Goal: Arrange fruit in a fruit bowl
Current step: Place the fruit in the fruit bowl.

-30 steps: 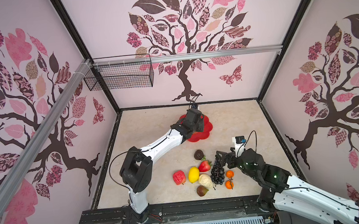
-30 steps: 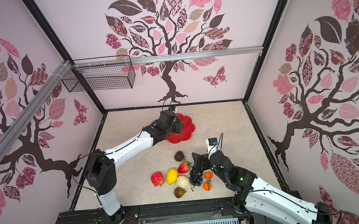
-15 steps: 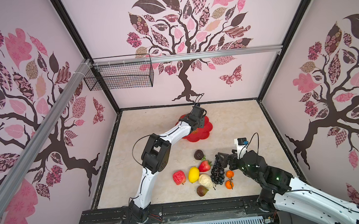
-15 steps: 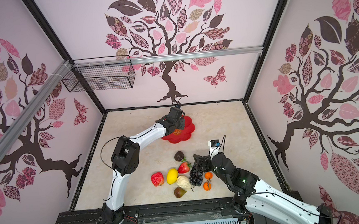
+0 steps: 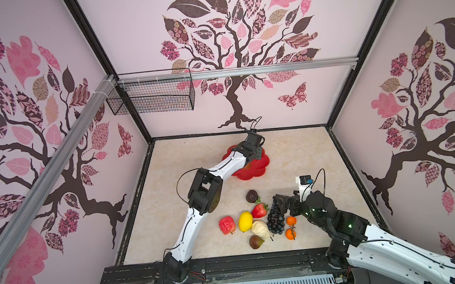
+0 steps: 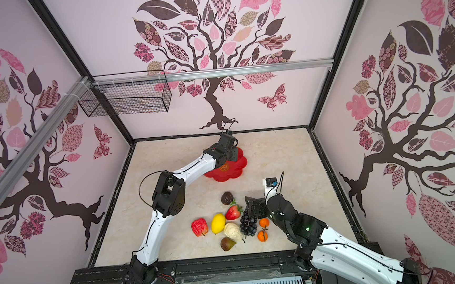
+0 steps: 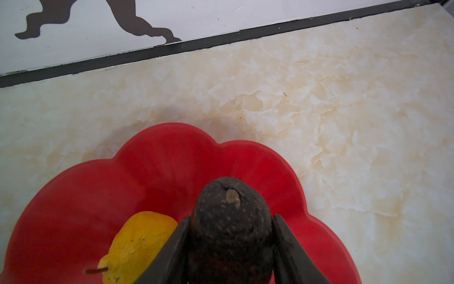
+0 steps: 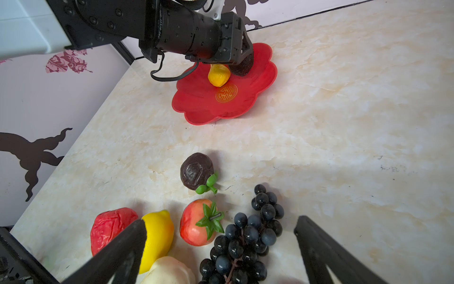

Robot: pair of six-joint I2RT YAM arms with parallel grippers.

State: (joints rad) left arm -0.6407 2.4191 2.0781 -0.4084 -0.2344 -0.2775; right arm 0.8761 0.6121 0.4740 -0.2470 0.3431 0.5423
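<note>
Left gripper point(image 7: 231, 216) pinches one avocado point(image 7: 229, 241) over bowl point(image 7: 86, 191), one pear point(image 7: 140, 238) inside; right gripper point(image 8: 219, 222) spread near nine fruits point(image 5: 245, 221)

Pose of the two arms, shown in both top views and both wrist views. The left arm point(image 5: 185, 234) rose from its base at the front rail to a dark elbow joint point(image 5: 205, 195). From there the white forearm point(image 5: 224, 166) stretched toward the far side, with the left wrist point(image 5: 252, 146) pitched downward. The left gripper point(image 7: 231, 218) pressed its two black fingers point(image 7: 172, 250) against opposite flanks of the avocado point(image 7: 231, 236), clamping it. The right arm point(image 5: 393, 251) reached in low from the front right corner, its right wrist point(image 5: 318, 206) turned toward the left arm's side. The right gripper point(image 8: 221, 223) pointed obliquely downward, jaws spread wide.
</note>
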